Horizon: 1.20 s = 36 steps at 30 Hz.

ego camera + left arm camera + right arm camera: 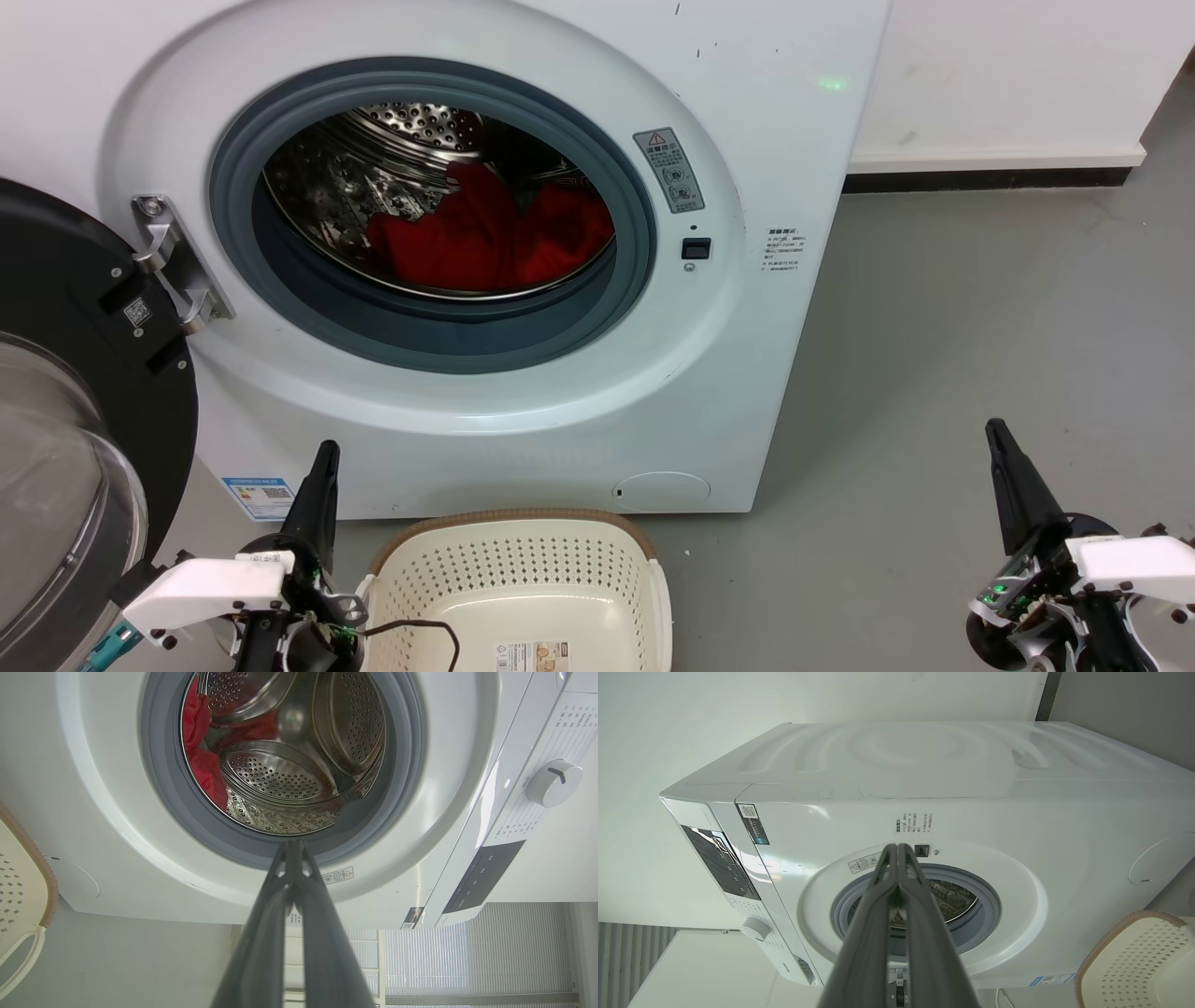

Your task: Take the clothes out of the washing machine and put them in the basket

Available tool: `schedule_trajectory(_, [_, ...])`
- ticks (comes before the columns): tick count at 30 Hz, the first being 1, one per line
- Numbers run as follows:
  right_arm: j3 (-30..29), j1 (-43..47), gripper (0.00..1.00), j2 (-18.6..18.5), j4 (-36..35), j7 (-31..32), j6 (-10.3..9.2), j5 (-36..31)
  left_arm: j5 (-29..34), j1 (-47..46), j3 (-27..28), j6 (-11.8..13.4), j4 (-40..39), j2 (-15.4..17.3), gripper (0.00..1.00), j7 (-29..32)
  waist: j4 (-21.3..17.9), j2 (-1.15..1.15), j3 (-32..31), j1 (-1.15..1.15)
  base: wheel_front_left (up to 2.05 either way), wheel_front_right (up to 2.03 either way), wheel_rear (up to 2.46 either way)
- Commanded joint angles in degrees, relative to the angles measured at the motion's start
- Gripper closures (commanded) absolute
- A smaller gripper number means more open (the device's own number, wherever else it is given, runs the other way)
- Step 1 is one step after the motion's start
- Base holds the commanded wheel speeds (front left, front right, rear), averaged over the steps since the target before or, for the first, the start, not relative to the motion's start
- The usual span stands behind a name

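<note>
Red clothes [490, 238] lie bunched at the bottom of the steel drum of the white washing machine [766, 140], whose black-framed door [84, 401] hangs open at the left. The clothes [202, 751] also show at the drum's left in the left wrist view. The cream basket [518, 583] stands on the floor in front of the machine, with nothing red in it. My left gripper [325, 457] is shut and empty, just left of the basket. My right gripper [997, 431] is shut and empty, over the floor at the far right. Both point towards the machine [107, 826] [1017, 812].
Grey floor [980, 308] runs along the machine's right side to a white wall with a dark skirting strip [990, 177]. A thin black cable [420, 630] hangs over the basket's left rim. The basket's edge [1134, 956] shows at the right wrist view's lower right.
</note>
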Motion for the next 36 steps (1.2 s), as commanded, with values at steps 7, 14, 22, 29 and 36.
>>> schedule_trajectory(7, [0.9, 1.7, 0.0, 0.1, 0.7, -1.5, 0.0, -0.6, 0.8, 1.9, -0.5, 0.0, 0.7, -0.1, 0.0, -1.5, 0.0, 0.0, 0.1, 0.0, 0.0, 0.0, 0.0])
schedule_trajectory(14, [0.5, 2.1, 0.0, 0.1, 0.7, -3.4, 0.0, -3.1, 3.3, 2.6, 0.1, 0.0, -0.7, -0.1, 0.0, -3.5, -0.1, 0.0, 0.1, 0.0, 0.0, 0.0, 0.0])
schedule_trajectory(22, [-1.0, 1.7, 0.0, 0.1, 0.9, -5.5, 0.0, -11.6, 8.2, 2.9, 2.3, 0.0, -0.8, -0.1, 0.0, -5.5, -0.1, 0.0, 0.2, 0.0, 0.0, 0.0, 0.0])
schedule_trajectory(29, [-1.3, 1.8, 0.0, 0.1, -1.9, -7.2, 0.0, -23.6, 15.6, 2.5, 6.3, 0.2, -1.8, -0.1, 0.0, -7.2, -0.1, 0.0, 0.4, 0.0, 0.0, 0.0, 0.0])
schedule_trajectory(36, [-1.2, 1.8, 0.0, 0.0, -6.5, -8.5, 0.0, -35.0, 23.6, 1.8, 8.6, 2.6, -7.1, -0.1, 0.0, -8.5, 0.0, 0.0, 0.7, 0.0, 0.0, 0.0, 0.0])
